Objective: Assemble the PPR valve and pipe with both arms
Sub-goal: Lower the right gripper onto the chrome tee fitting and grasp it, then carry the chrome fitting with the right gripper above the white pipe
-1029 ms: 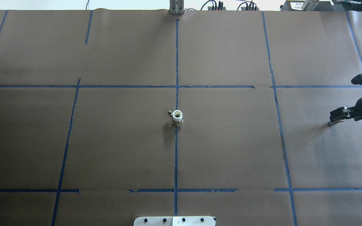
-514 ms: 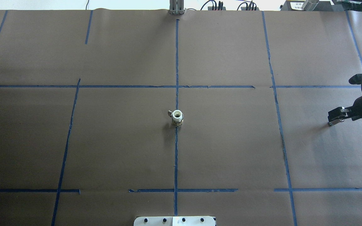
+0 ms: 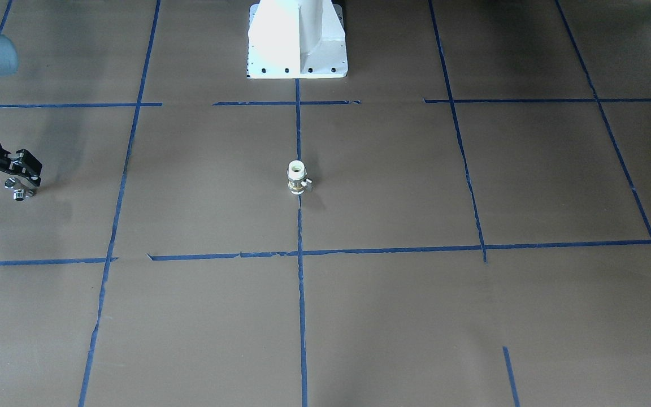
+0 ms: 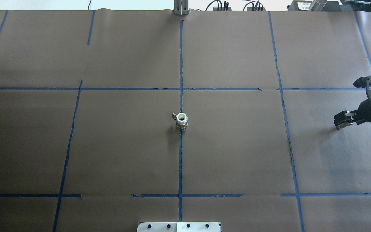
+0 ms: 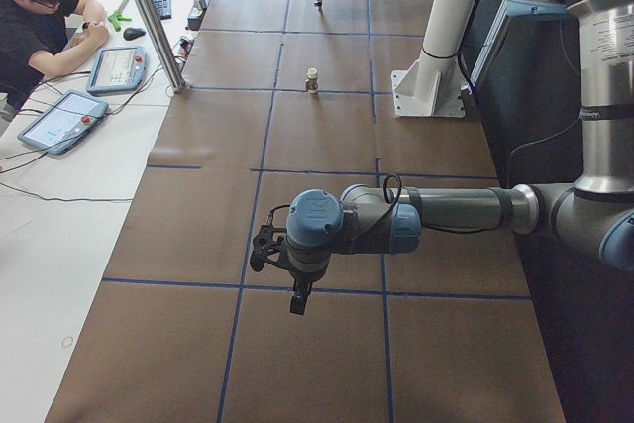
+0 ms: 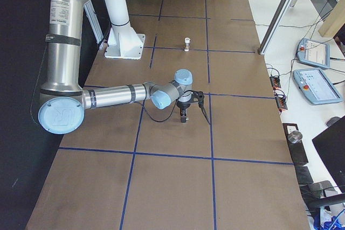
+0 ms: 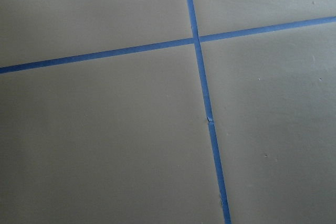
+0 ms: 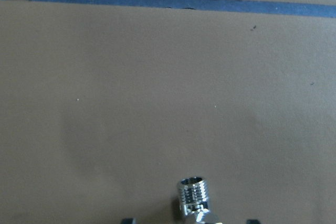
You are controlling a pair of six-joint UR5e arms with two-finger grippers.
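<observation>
The PPR valve stands upright on the brown table at the centre, white end up, with its small handle to one side; it also shows in the front view. My right gripper is far off at the table's right side, closing on the chrome pipe, which it does not hold yet. The front view shows that gripper and the pipe at the far left. In the right wrist view a threaded stub of the pipe sticks out. My left gripper shows only in the left side view; I cannot tell whether it is open or shut.
The white robot base stands behind the valve. Blue tape lines divide the table into squares. A metal post stands at the far edge. An operator sits with control tablets beyond that edge.
My right gripper has shifted slightly toward the table's centre. The valve has not moved.
</observation>
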